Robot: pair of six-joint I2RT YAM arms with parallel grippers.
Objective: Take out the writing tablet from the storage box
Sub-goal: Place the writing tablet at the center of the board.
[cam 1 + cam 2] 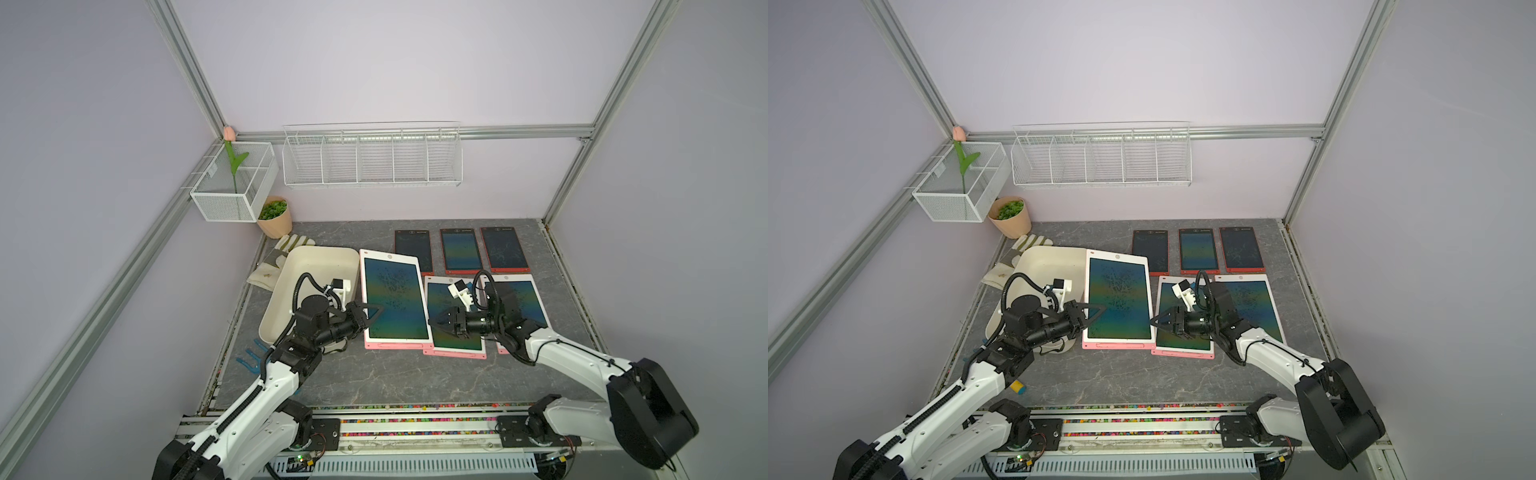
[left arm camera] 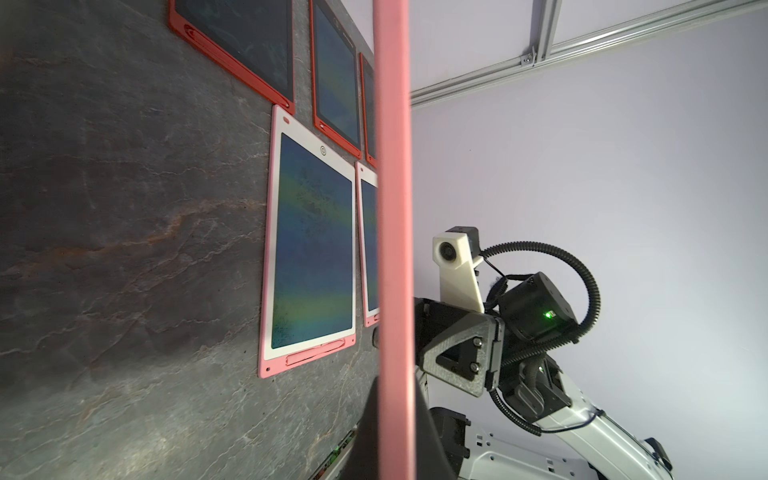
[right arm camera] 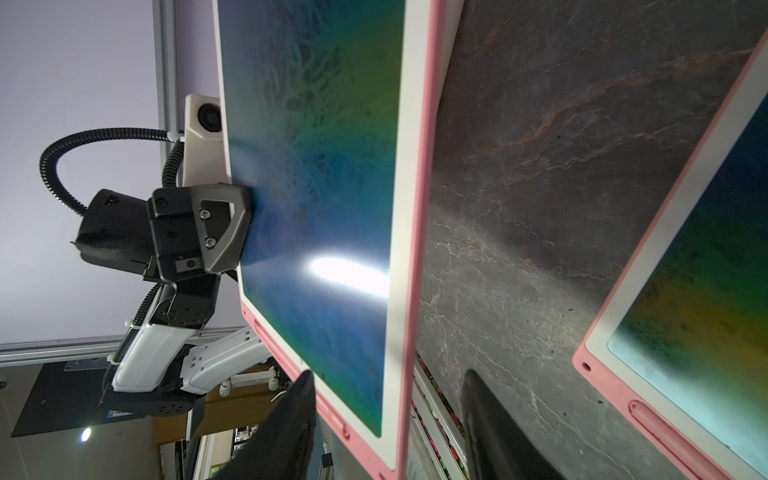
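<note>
The writing tablet [image 1: 396,299] is showing a pink-and-white frame around a blue-green screen (dark scribbles speckling it); the storage box [image 1: 316,258] is looking cream.

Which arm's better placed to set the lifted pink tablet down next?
Left. The left pincer is shut on the tablet; the right pincer stands open at its far edge, gripping nothing.

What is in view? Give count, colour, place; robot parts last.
storage box: one, cream, table's left.
writing tablet: one, pink-white, raised beside box.
flat tablets: two, pink-white, right of it.
small tablets: three, red, back row.
gloves: count unclear, cream, behind box.
potted plant: one, peach pot, back-left corner.
mesh basket: one, white, left rail.
wire rack: one, white, back wall.
left arm: jaws shut on raised tablet.
right arm: jaws open around its edge.
</note>
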